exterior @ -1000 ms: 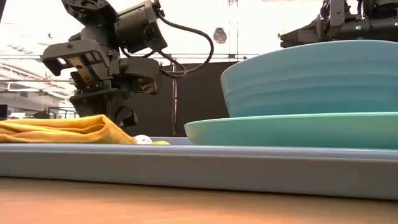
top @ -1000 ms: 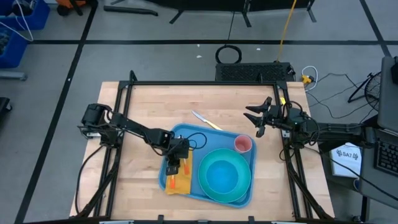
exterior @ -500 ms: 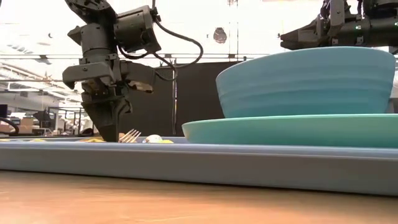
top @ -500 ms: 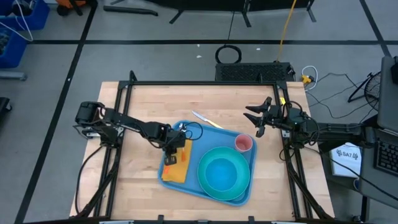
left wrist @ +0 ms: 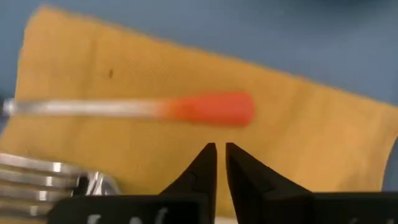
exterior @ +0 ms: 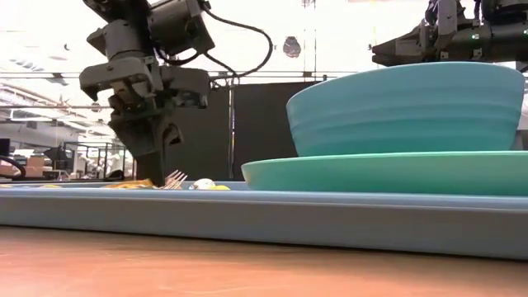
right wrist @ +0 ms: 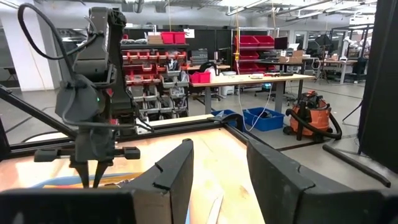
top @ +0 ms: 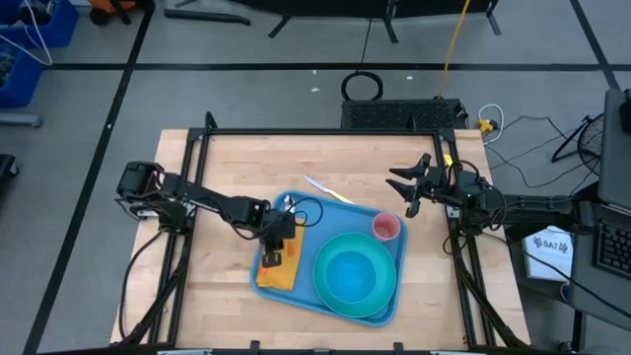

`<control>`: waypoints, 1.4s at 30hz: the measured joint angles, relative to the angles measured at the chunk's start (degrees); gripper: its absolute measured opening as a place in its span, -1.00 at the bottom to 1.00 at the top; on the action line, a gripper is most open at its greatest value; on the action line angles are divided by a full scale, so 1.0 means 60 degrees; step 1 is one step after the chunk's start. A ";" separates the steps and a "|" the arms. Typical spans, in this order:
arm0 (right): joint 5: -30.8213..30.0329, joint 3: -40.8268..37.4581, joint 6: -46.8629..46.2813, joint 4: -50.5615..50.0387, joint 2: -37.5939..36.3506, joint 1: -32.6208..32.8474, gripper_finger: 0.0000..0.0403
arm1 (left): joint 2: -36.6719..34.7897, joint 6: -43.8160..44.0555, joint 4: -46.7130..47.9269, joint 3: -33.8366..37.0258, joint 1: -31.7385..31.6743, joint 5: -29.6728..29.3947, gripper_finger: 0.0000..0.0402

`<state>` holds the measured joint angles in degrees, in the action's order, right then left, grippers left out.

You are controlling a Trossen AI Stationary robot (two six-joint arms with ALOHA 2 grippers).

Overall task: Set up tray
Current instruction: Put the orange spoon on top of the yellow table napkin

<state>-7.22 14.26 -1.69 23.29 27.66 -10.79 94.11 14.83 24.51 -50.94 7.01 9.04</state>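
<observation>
The blue tray (top: 296, 209) lies mid-table; its rim (exterior: 247, 216) fills the low view. A yellow-orange napkin (top: 281, 278) lies flat in its left part, with an orange-handled utensil (left wrist: 205, 109) and a fork (left wrist: 37, 177) on it. My left gripper (top: 277, 248) hovers shut just above the napkin (left wrist: 298, 143), its tips (exterior: 157, 175) beside the fork tines (exterior: 174, 179). My right gripper (top: 402, 189) is open and empty above the table's far right.
A turquoise bowl (top: 355, 274) sits on a turquoise plate (exterior: 388, 173) in the tray's right part, and a pink cup (top: 385, 229) stands at its far right corner. A yellow-handled knife (top: 327, 191) lies on the table beyond the tray.
My left gripper has gone a little toward the table's far edge and then up a little, staying shut. The napkin, which bulged up at the tray's near left a second ago, now lies flat and low.
</observation>
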 joint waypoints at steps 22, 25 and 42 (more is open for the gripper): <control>-0.0029 0.0000 0.0243 0.0000 0.0007 0.0000 -0.30 | -0.0022 -0.3730 0.1327 -0.1384 -0.3675 -0.2474 -0.24; -0.0031 0.0000 0.0255 0.0000 0.0007 0.0000 -0.30 | -0.0022 -0.4037 0.1266 -0.1384 -0.4174 -0.1608 -0.24; -0.0033 0.0000 0.0397 0.0003 0.0011 0.0000 -0.30 | 0.0353 -0.4197 0.1355 -0.1384 -0.4524 -0.0188 -0.24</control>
<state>-7.42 14.26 0.69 23.31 27.73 -10.79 96.22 -10.36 32.64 -59.24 -20.14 7.91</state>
